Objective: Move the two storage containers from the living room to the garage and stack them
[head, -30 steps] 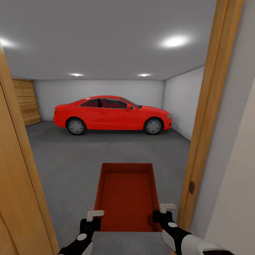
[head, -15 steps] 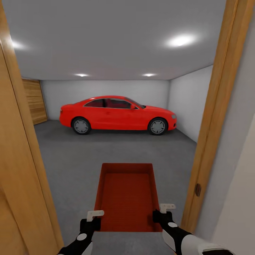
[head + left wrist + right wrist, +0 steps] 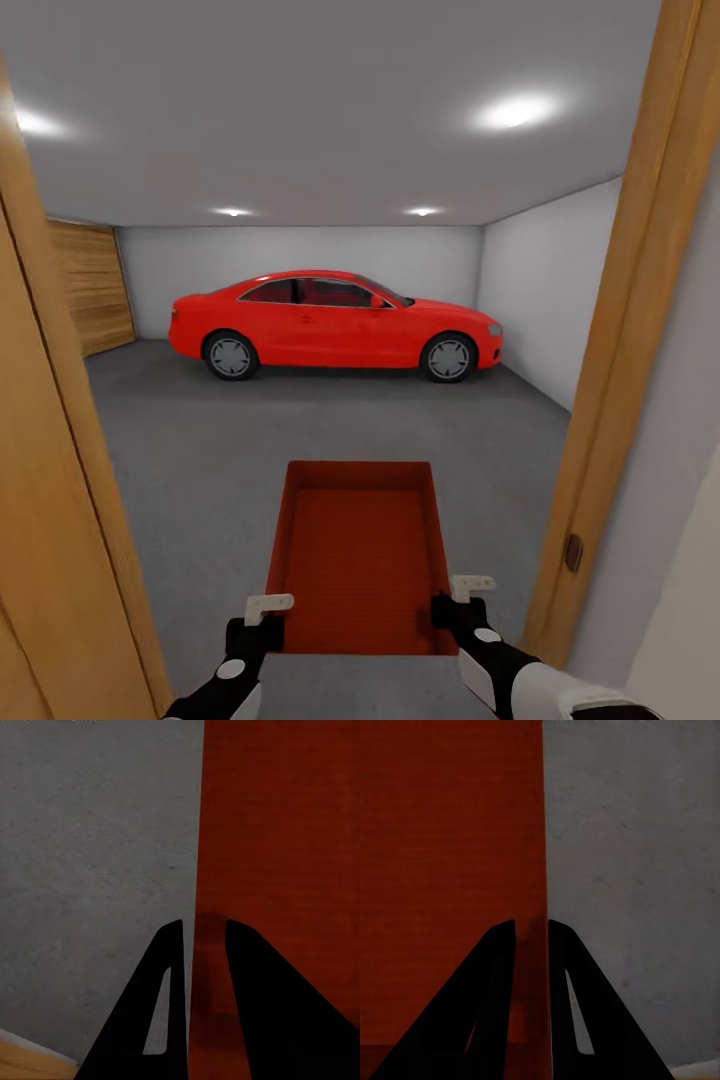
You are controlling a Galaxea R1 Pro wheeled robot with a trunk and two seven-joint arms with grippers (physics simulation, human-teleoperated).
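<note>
Halfway at best: we carry one lidless orange-red rectangular storage container [image 3: 357, 555] through the wooden doorway, left gripper [image 3: 196, 967] and right gripper [image 3: 532, 967] each clamped on a side wall, dark grey concrete garage floor [image 3: 300, 425] ahead; nothing placed there yet.

a red car [image 3: 335, 325] stands side-on by the far wall. a wooden door frame [image 3: 620, 360] flanks the opening. ceiling lights [image 3: 515, 112] glow overhead.

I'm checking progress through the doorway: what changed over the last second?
The view advanced into the garage: the door frame slid outward and more floor and right wall opened up, so the camera moved, not the red car. Unchanged: the storage container stays pinched at its side walls by the left gripper and right gripper.
</note>
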